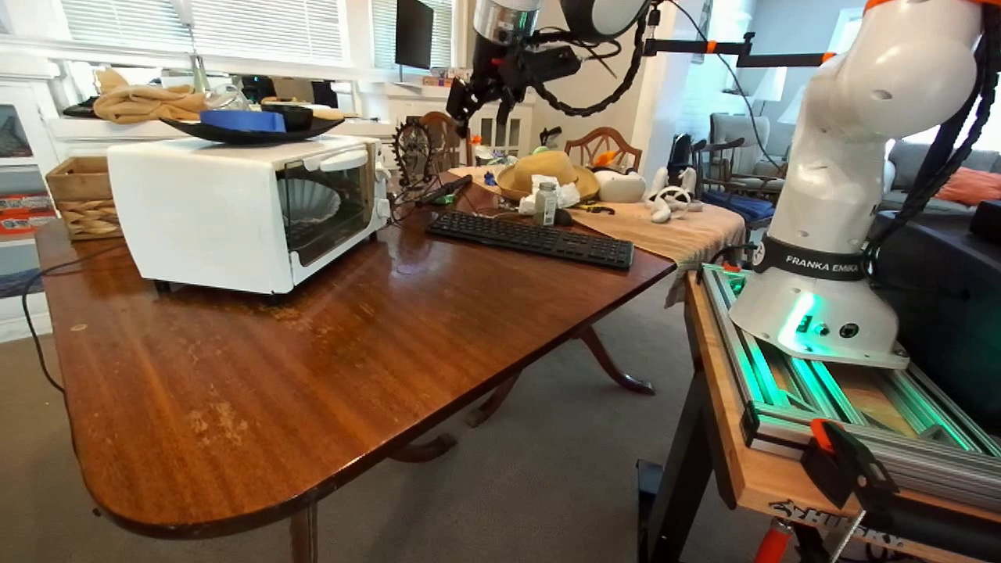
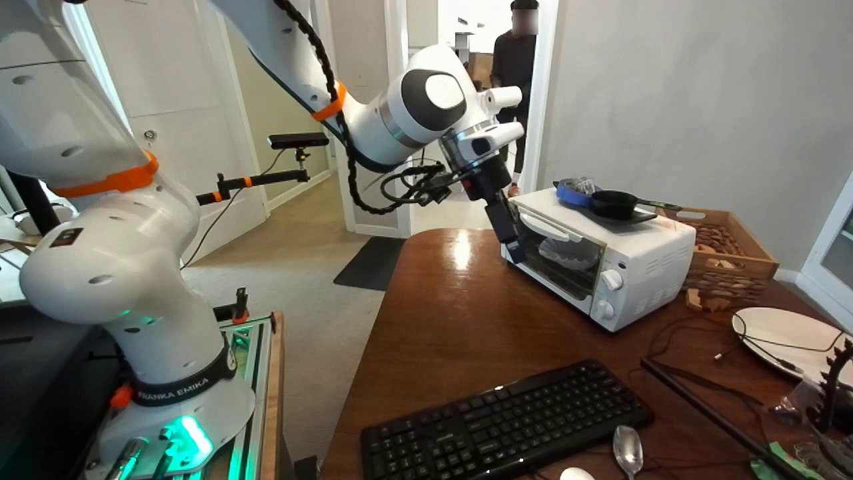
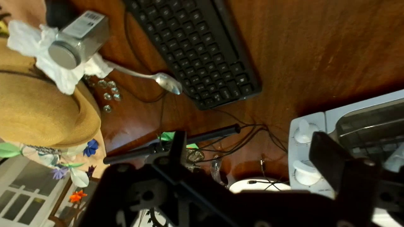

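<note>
Spread wide and empty, the Robotiq gripper (image 3: 250, 138) hangs in the air off the door side of the white toaster oven (image 1: 235, 211), not touching it. Bulky, stiff and smooth-shelled, the oven is likely too broad for the jaws to span and apt to slide in a loose pinch; its glass door (image 2: 570, 279) is probably the fragile part. Best hold looks to be the door handle (image 2: 550, 228), a pale bar along the door's upper edge, while a knob (image 3: 304, 130) should suit a light pinch. Seen from the wrist view, the oven lies out past one finger, knob panel foremost; how far off cannot be told there.

Inside the oven, behind the glass, sits a scalloped dish (image 1: 311, 200). On its top rest a black skillet (image 2: 613, 205) and a blue container (image 1: 242, 120), both over a dark tray (image 1: 250, 138). Behind the oven stands a woven basket (image 2: 726, 283); off the oven's knob end lies a white plate (image 2: 793, 327), and farther out, on the door side, a black keyboard (image 2: 506, 427) with a spoon (image 2: 628, 450) just beside it.
</note>
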You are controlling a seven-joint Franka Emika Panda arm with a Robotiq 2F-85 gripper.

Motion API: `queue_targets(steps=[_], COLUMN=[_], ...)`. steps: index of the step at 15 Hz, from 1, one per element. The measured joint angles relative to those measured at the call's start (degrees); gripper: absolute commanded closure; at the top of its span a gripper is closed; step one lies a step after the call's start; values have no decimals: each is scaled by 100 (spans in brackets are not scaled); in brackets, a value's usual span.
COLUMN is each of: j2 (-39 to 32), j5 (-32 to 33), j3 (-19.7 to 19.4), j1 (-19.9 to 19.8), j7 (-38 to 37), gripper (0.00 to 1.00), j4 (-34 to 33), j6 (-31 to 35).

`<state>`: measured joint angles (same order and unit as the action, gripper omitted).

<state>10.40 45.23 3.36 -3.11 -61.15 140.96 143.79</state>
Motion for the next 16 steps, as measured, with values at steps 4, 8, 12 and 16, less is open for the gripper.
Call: queue_targets(steps=[4,8,12,16], j2=[62,181,160,57], j5=[28,315,915,1174], j3=[461,735,920,808], j1=[186,222,7,6], j7=[-1802,-3454,-5034,-5338], gripper=[0,0,0,0], j4=[328,455,376,243], j6=[163,244,233,212])
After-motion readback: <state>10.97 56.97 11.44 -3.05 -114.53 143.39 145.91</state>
